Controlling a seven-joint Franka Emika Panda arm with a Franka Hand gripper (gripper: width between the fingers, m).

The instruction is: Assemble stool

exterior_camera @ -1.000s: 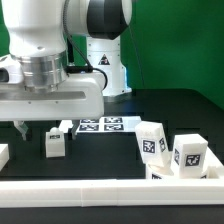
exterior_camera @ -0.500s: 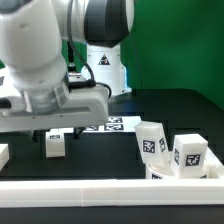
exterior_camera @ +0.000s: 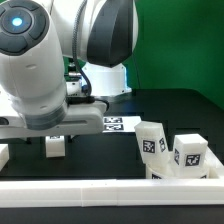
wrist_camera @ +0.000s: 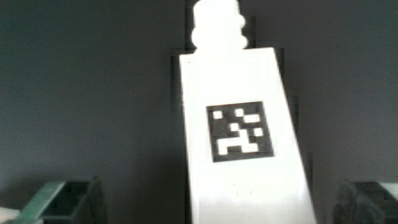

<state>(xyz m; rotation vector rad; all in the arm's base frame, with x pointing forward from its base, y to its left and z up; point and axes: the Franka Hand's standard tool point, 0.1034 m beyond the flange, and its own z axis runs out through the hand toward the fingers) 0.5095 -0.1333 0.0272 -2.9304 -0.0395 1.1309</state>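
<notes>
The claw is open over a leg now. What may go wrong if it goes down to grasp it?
1. In the wrist view the leg lies slightly slanted and not quite centred under the open claw. One finger may touch first and push or turn it instead of gripping.
2. In the exterior view two other legs stand close together by the rail. A wide swing of the arm might knock them over.

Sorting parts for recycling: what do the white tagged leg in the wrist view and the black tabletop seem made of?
White rectangular tagged leg: probably plastic, matte; uniform white faces, ridged peg end. Black tabletop: matte, no glare; maybe cloth or mat, cannot tell.
</notes>
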